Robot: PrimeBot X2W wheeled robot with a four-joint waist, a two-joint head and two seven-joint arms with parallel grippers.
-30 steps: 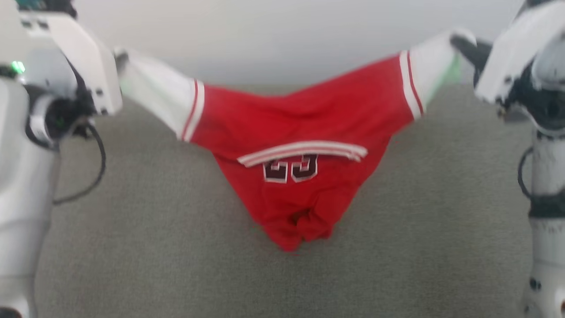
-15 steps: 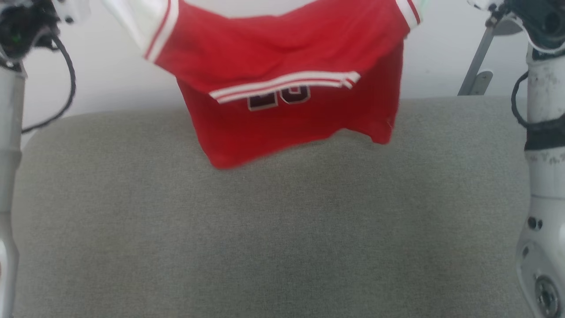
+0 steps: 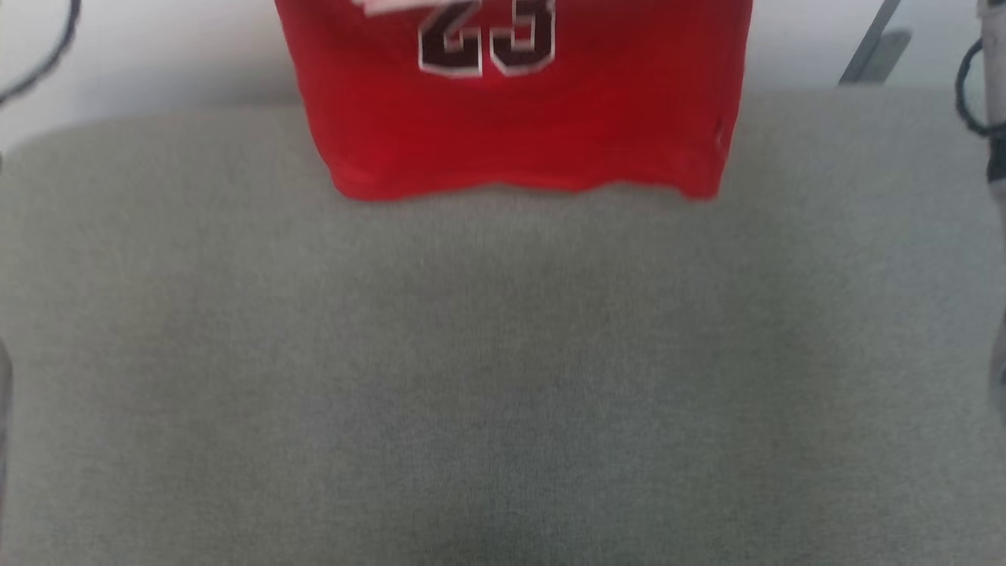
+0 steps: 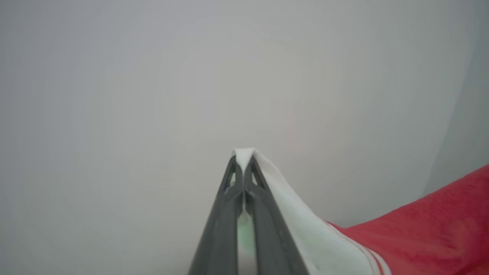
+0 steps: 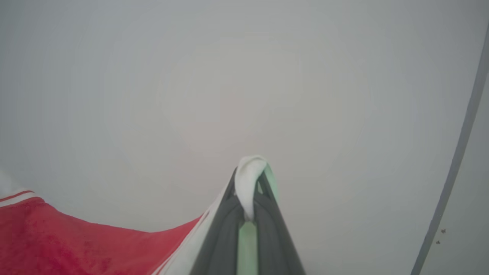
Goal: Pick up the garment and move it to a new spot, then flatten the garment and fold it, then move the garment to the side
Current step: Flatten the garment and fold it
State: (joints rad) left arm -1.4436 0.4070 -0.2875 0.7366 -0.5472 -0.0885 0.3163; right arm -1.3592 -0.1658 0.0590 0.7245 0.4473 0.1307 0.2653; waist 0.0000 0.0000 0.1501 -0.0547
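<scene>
Left pincer (image 4: pixel 243 165), right pincer (image 5: pixel 250 179) at garment (image 3: pixel 519 134) ends

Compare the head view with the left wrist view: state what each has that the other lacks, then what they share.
Head view: the dark number 23 on the red jersey, its lower hem, and the grey upholstered surface below. Left wrist view: the left pincer shut on the jersey's white sleeve end. Shared: the jersey's red cloth and a pale wall behind it.
</scene>
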